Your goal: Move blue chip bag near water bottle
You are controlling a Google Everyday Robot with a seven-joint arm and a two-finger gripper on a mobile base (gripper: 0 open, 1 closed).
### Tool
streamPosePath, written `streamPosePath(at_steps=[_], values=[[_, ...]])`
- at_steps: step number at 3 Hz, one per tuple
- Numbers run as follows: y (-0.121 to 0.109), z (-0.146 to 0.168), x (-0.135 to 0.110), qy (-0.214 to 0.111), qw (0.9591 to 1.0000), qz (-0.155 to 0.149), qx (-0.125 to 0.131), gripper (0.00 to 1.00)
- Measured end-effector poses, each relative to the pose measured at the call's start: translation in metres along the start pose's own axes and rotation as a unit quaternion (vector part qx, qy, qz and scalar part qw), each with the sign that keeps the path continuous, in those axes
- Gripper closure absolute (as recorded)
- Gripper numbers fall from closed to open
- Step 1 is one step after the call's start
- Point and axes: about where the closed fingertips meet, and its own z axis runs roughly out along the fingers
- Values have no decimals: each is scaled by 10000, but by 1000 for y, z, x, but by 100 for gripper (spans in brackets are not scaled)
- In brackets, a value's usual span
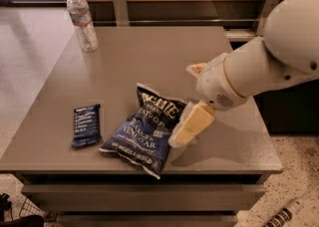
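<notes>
The blue chip bag [145, 132] lies flat on the grey table [149, 61], near the front edge, with white "VINEGAR" lettering facing up. The water bottle [82, 21] stands upright at the table's far left corner, far from the bag. My gripper [184, 105] is at the bag's right edge, low over the table. It is open: one cream finger [192, 125] rests by the bag's right side and the other [196, 67] sticks out further back. It holds nothing.
A small flat dark-blue bar wrapper [86, 125] lies left of the bag. My white arm [279, 56] reaches in from the right over the table's right edge. A wooden wall with metal brackets [119, 2] runs behind the table.
</notes>
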Motion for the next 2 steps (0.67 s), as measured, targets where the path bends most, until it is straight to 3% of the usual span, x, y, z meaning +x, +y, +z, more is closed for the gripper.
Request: streamPosePath(at_steps=[2], values=[[45, 67, -9, 98, 9986, 441, -280, 0]])
